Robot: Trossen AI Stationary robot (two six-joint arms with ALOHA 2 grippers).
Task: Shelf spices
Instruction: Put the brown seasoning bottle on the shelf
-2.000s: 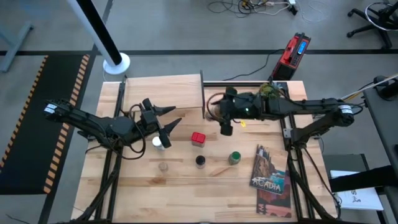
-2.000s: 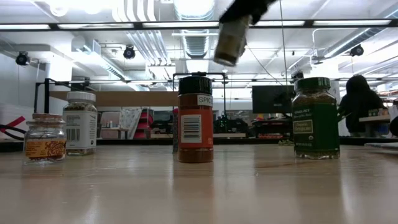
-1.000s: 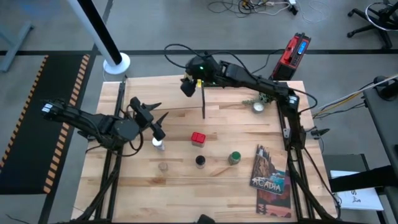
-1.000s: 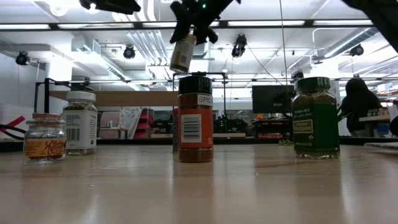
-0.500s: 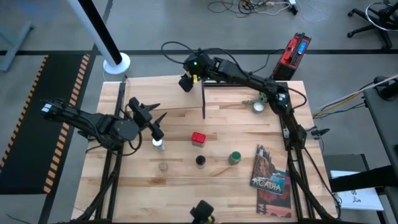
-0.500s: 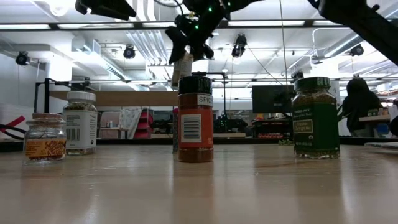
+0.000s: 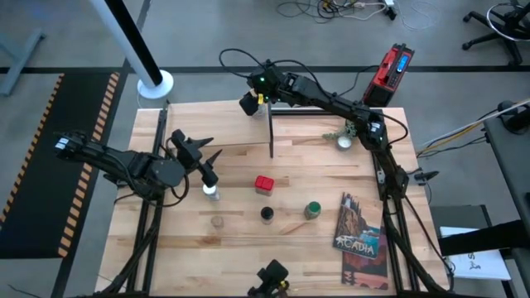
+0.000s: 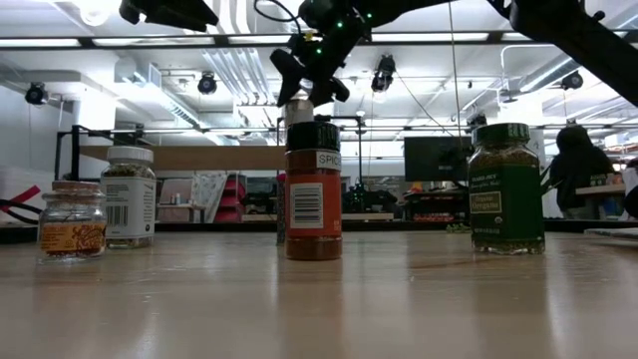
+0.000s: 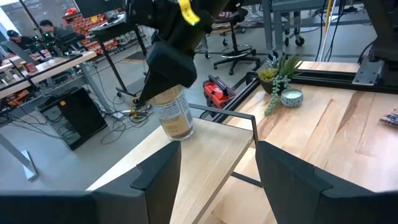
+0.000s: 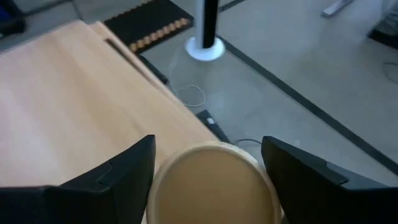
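Over the far right corner of the shelf (image 7: 217,120) our right gripper (image 7: 249,103) is clamped across the top of the tan canister (image 9: 171,114), whose base hangs just above or barely on the light wood. We judge it light, rigid and smooth-sided, so a grip high on its body suits it, but it could tip if freed before it sits flat. Our left gripper (image 7: 209,164) waits spread wide beside the white-capped jar (image 7: 212,190); the red tin (image 7: 263,184), dark-capped jar (image 7: 267,214) and green-lidded jar (image 7: 312,210) stand on the surface (image 7: 248,257).
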